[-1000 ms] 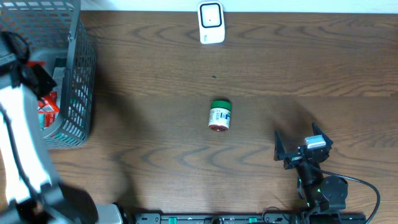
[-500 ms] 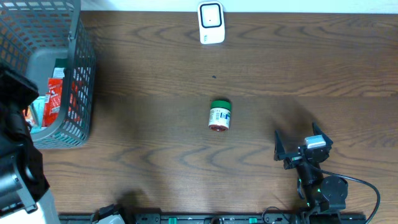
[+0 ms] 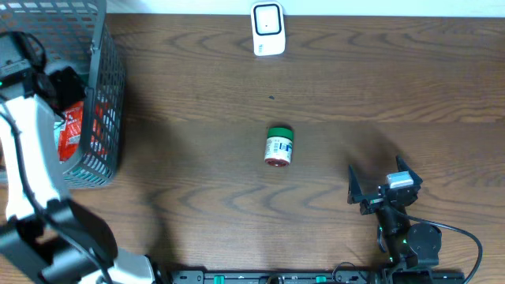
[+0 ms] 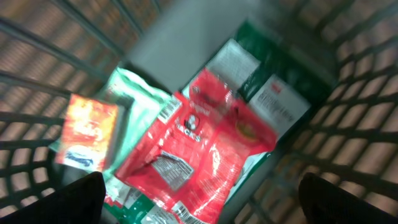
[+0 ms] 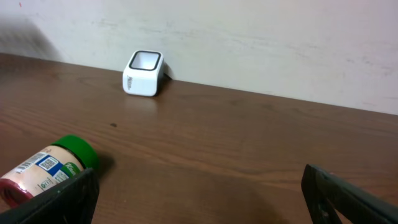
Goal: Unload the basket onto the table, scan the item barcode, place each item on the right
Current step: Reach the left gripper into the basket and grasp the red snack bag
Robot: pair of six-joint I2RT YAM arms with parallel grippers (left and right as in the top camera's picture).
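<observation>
The left gripper (image 4: 199,190) hangs above the inside of the grey mesh basket (image 3: 104,95), which stands at the far left of the table (image 3: 197,197). Its two dark fingers (image 4: 74,199) show only at the lower corners of the left wrist view. They stand wide apart and there is nothing between them. Directly under it lies a red packet (image 4: 199,143) with white print, crumpled and set diagonally. To the left of this packet there is a smaller orange packet (image 4: 87,130), a little blurred. Under both lie pale green and dark green packets, and the grey floor of the basket shows on the far side. I cannot read what the packets are.

The right gripper (image 5: 202,199) is well above the near right of the table, pointing toward the far side. Its fingers are also fully apart and it holds nothing; only the bare wood is between them.

The jar (image 3: 278,147) lies on its side near the middle of the table, well apart from both grippers. Its green lid points to the far side and its reddish bottom to the near side. In the right wrist view it is at the left, ahead of the left finger, with a white label of dark print turned up. The white scanner (image 3: 268,29) stands at the far edge, almost in line with the jar but well apart from it.
</observation>
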